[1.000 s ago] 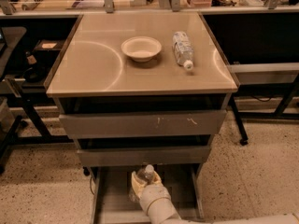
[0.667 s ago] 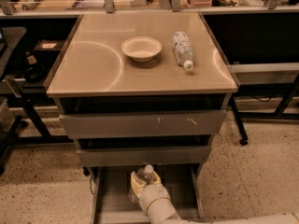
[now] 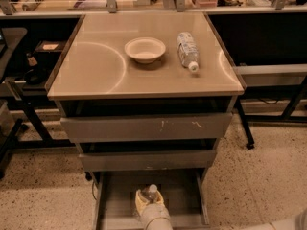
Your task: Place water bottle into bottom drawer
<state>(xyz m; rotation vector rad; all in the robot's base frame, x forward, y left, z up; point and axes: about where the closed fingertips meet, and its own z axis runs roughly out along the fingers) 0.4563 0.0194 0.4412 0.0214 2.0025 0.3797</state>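
Observation:
The bottom drawer [image 3: 115, 200] is pulled out, showing its flat grey floor and thin side rails. My gripper [image 3: 148, 202] reaches down into it from the lower edge of the view, cream fingers [image 3: 140, 201] closed around the water bottle [image 3: 152, 191]. Only the bottle's white cap and clear neck show above the fingers. The rest of it is hidden by the gripper and the arm. The bottle stands roughly upright over the middle of the drawer floor.
A shorter, fatter bottle with a white-blue label [image 3: 188, 49] lies on the cabinet top [image 3: 96, 75] next to a cream bowl [image 3: 145, 49]. The scratched top drawer [image 3: 144, 127] and the middle drawer [image 3: 144, 159] sit above. Dark shelving stands on both sides.

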